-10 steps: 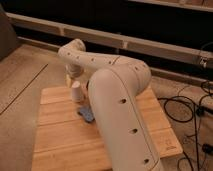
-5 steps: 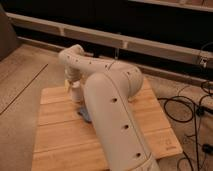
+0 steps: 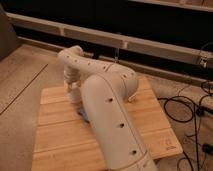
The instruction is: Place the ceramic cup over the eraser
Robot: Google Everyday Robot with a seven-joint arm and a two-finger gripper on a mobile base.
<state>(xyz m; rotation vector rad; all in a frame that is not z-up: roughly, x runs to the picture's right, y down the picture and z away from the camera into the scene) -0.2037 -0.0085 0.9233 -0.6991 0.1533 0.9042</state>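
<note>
**Pale wood, a hidden eraser: grip low, lift straight, cap it square**

From my seat the wooden tabletop (image 3: 55, 135) is partly blocked by the arm (image 3: 107, 115), which sweeps in from 5 o'clock and folds over toward 10 o'clock. The gripper (image 3: 73, 86) hangs there, pointing down at the board's 10 o'clock area. A pale shape right beneath it I take for the cup (image 3: 75, 95). I cannot tell whether the gripper is closed on it, spread around it or only touching it.

The eraser I cannot find at all; I judge it lies behind the arm, somewhere toward the middle of the board. A sliver of the blue pad (image 3: 82, 114) peeks out at the arm's 9 o'clock edge, and cables (image 3: 187, 107) trail on the floor at 3 o'clock, well clear.

I read this step as securing the cup. To do it well I would:

- Confirm the hold before lifting, since a tapered, glazed wall can slip upward out of a loose pinch.
- Lift straight up, high enough to clear both the pad and the eraser.
- Shift the arm so the eraser comes into sight before I commit.
- Turn the mouth down, centre it over the block, and lower it level. A tilted rim would likely knock that upright eraser over.
</note>
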